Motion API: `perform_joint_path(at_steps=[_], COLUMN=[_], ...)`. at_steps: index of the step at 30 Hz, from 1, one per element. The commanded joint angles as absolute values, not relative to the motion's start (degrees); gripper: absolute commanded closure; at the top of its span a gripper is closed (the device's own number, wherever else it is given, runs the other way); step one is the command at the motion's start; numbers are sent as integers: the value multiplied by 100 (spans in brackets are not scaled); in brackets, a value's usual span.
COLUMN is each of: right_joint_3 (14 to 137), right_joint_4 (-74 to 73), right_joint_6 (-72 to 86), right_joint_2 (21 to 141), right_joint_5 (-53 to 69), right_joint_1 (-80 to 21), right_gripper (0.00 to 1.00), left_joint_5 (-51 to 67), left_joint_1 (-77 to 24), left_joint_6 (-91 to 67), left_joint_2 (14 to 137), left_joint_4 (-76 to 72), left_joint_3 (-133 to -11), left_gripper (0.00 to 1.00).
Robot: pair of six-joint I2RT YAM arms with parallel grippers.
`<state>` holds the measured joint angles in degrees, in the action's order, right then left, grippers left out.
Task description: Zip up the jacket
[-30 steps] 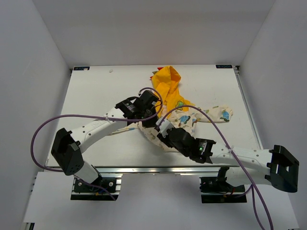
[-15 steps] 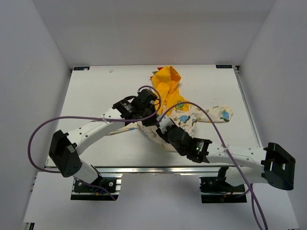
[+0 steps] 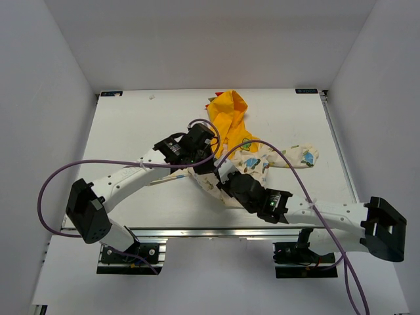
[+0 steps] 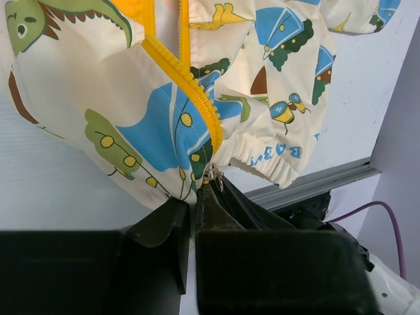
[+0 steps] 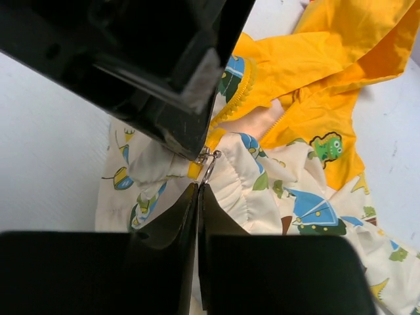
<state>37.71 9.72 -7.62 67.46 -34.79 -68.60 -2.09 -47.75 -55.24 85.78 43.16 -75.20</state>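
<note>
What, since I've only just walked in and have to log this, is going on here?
Two robot arms are working on a child's dinosaur-print jacket lying on the table. The left gripper has its jaws pinched on the bottom hem by the zipper pull; the right gripper has its jaws closed, seemingly on that pull. The jacket is not yet zipped up.

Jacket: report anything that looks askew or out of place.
The jacket lies crumpled, not flat: its yellow hood is twisted toward the far edge, one sleeve sticks out to the right, and the front is open, the orange zipper halves apart above the hem. Nothing looks torn.
</note>
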Motion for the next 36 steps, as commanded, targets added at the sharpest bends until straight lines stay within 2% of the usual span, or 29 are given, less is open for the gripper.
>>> perform_joint_path(at_steps=[1,2,9,24,29,36], right_joint_3=[3955,3972,4139,4606,4509,4254], right_joint_4=[827,739,281,518,352,176], right_joint_6=[-712,-712,-703,-1116,-1363,-994], right_joint_2=[6434,6407,6425,6802,6698,6539], right_joint_5=[-3165,-3103,-2857,-3929,-2621,-2093], right_joint_1=[-6855,-6855,-6838,-6785,-6785,-6662], right_gripper=[97,100,100,100,100,100], left_joint_5=[-255,-281,-246,52,290,518], left_joint_1=[-4781,-4781,-4781,-4790,-4790,-4790], left_joint_6=[-5379,-5344,-5028,-4272,-4104,-4008], left_joint_2=[8288,8297,8306,8148,8042,7989], left_joint_4=[4219,4219,4105,3885,3727,3490], left_joint_3=[-7462,-7453,-7313,-6891,-6724,-6706], left_gripper=[100,100,100,100,100,100])
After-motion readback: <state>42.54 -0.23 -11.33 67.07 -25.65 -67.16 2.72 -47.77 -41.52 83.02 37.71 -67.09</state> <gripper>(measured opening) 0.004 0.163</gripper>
